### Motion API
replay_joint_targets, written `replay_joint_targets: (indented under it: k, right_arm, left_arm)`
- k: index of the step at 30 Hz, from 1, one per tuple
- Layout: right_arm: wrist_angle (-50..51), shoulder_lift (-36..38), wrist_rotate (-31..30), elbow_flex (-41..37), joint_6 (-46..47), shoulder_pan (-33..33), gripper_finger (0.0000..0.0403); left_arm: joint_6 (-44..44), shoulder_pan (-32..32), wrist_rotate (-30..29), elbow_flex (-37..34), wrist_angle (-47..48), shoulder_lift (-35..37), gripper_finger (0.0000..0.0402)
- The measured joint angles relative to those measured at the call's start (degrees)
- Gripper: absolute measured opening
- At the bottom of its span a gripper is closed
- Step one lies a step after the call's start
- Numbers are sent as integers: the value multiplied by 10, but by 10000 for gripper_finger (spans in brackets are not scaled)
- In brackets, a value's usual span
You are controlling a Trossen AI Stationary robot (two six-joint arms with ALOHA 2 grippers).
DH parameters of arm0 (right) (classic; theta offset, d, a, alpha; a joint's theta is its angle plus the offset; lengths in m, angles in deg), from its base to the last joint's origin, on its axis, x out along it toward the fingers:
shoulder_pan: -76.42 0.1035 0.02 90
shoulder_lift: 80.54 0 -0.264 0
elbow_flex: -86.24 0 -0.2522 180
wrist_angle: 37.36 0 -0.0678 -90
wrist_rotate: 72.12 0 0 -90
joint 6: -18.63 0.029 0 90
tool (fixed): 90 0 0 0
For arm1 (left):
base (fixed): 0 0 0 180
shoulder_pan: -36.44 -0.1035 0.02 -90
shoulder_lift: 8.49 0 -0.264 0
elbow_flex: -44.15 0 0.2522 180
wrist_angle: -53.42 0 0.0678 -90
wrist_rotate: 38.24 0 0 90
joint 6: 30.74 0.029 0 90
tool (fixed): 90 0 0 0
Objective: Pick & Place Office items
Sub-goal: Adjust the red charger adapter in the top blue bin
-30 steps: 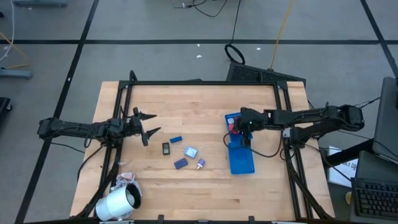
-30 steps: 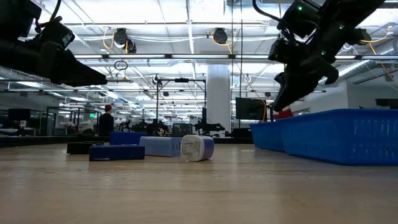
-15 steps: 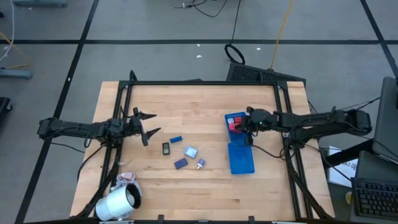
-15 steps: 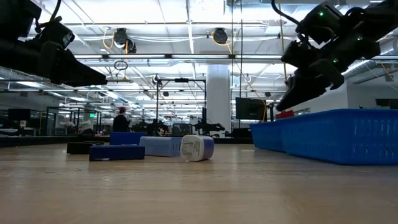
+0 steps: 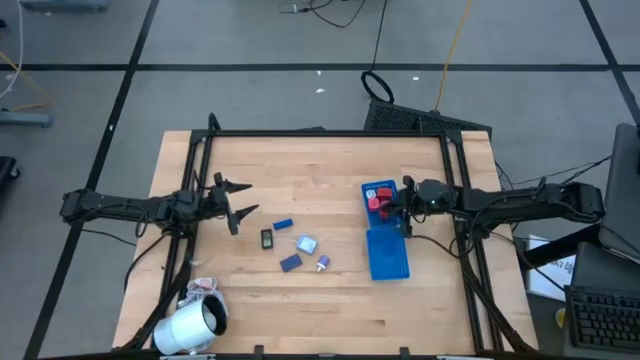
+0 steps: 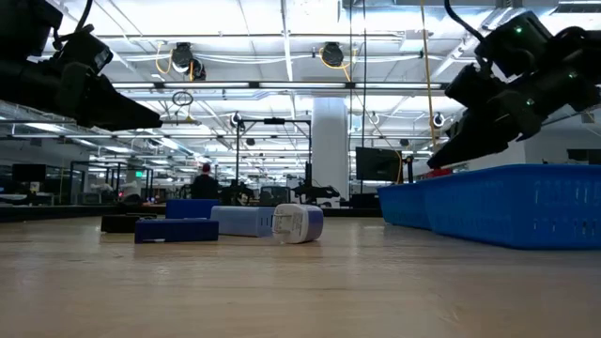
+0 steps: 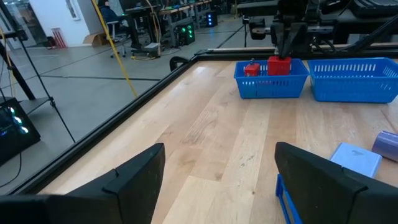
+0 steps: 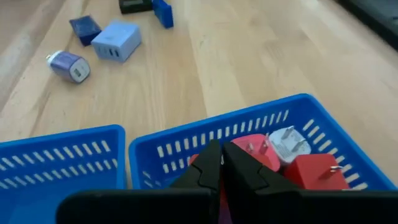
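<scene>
You are working in a big open robotics lab or industrial workshop. Look level across the table (image 6: 300, 282) and you see a long hall with rows of ceiling lights (image 6: 282, 42), exposed ducts and fans (image 6: 183, 58), a white pillar (image 6: 331, 145) and more workbenches and rigs far back. A person (image 6: 205, 181) stands among them. Your left wrist view shows a polished concrete floor (image 7: 81, 74), desks with equipment (image 7: 165, 28), a cardboard box (image 7: 96, 38) and a yellow cable (image 7: 115, 46). From above, the floor carries black tape lines (image 5: 300, 67) and loose cables (image 5: 376, 86), and a keyboard (image 5: 605, 318) sits beside the table.
</scene>
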Motion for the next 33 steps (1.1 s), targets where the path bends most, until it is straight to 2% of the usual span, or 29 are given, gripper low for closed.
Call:
replay_joint_targets:
  k: [7,16,33]
  right_arm:
    - [-73,12,-1,-55,18,0,0]
    - [-82,12,-2,-67,19,0,2]
    - [-91,17,-2,-67,45,0,82]
  left_arm:
    - [0,0,0,0,0,0,311]
    - [1,0,0,0,0,0,328]
    - [2,0,0,0,0,0,299]
